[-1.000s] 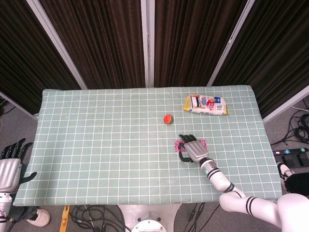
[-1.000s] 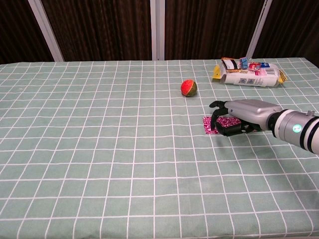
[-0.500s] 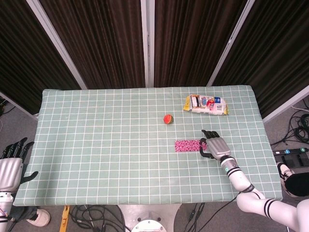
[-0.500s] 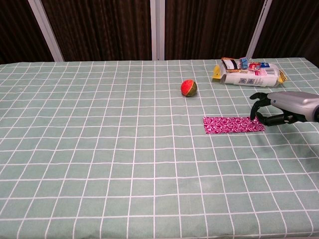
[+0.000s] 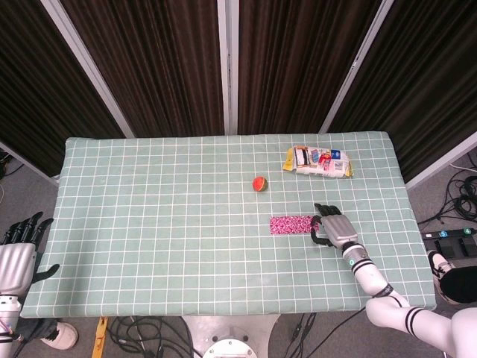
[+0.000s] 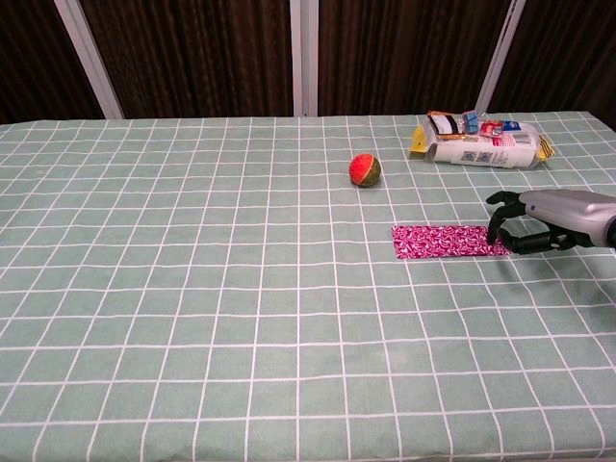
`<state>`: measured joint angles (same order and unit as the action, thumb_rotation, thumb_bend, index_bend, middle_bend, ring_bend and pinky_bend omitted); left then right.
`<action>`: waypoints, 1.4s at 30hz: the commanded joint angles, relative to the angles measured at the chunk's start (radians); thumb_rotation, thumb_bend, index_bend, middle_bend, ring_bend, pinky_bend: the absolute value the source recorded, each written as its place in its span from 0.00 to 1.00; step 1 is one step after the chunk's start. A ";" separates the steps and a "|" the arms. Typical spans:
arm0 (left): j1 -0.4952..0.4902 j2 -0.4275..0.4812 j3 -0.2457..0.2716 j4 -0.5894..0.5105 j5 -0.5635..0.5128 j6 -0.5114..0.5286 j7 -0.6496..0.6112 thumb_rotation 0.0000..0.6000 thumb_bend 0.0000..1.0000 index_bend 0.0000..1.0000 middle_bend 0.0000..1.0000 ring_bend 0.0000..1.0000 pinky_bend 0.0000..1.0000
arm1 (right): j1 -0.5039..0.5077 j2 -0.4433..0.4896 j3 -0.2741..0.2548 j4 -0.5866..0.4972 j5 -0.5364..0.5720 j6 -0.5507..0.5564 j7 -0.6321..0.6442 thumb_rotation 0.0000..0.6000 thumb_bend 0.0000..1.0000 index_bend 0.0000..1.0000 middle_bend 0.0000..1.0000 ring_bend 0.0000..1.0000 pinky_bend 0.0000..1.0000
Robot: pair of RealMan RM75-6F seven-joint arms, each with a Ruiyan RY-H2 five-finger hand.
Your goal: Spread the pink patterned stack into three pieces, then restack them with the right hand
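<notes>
At strip's right end | right hand fingers curled, tips on pink patterned strip | left hand fingers apart, holding nothing

The surface is covered with a matt green cloth, printed with a white grid. The pink pieces look like thin patterned fabric or paper, without shine. The right hand is made of smooth grey metal or plastic with dark fingers. The packet looks like glossy plastic film. The ball looks matt.
</notes>
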<state>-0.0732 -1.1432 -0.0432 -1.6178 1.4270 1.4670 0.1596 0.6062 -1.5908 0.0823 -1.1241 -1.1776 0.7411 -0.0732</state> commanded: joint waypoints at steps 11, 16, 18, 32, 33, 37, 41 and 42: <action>0.003 -0.004 0.000 0.006 -0.003 0.002 -0.004 1.00 0.03 0.20 0.17 0.13 0.15 | 0.014 -0.014 0.009 -0.009 -0.006 0.003 -0.019 0.29 0.55 0.34 0.00 0.00 0.00; 0.006 -0.004 0.002 0.007 -0.002 0.004 -0.006 1.00 0.03 0.20 0.17 0.13 0.15 | 0.023 -0.024 0.013 -0.016 -0.009 0.003 -0.029 0.30 0.55 0.34 0.00 0.00 0.00; 0.008 -0.004 0.004 0.007 -0.001 0.006 -0.010 1.00 0.03 0.20 0.17 0.13 0.15 | 0.024 -0.024 0.014 -0.019 -0.009 0.008 -0.034 0.30 0.55 0.34 0.00 0.00 0.00; 0.007 -0.008 0.002 0.011 0.002 0.006 -0.011 1.00 0.03 0.20 0.17 0.13 0.15 | 0.008 -0.007 0.005 -0.012 0.014 0.004 -0.046 0.30 0.55 0.34 0.00 0.00 0.00; 0.009 -0.008 0.003 0.011 0.001 0.007 -0.011 1.00 0.03 0.20 0.17 0.13 0.15 | 0.009 -0.010 0.006 -0.011 0.012 0.004 -0.045 0.30 0.55 0.34 0.00 0.00 0.00; 0.012 -0.006 0.004 0.011 -0.002 0.008 -0.013 1.00 0.03 0.20 0.17 0.13 0.15 | 0.015 -0.024 0.006 -0.008 0.003 0.003 -0.046 0.29 0.55 0.34 0.00 0.00 0.00; 0.014 -0.008 0.004 0.012 -0.004 0.009 -0.016 1.00 0.03 0.20 0.17 0.13 0.15 | 0.023 -0.036 0.010 -0.012 -0.003 0.004 -0.046 0.29 0.55 0.34 0.00 0.00 0.00; 0.015 -0.009 0.005 0.013 -0.003 0.010 -0.016 1.00 0.03 0.20 0.17 0.13 0.15 | 0.025 -0.039 0.011 -0.013 -0.004 0.004 -0.046 0.29 0.55 0.34 0.00 0.00 0.00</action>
<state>-0.0584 -1.1521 -0.0387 -1.6043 1.4239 1.4768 0.1433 0.6302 -1.6289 0.0926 -1.1365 -1.1812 0.7447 -0.1192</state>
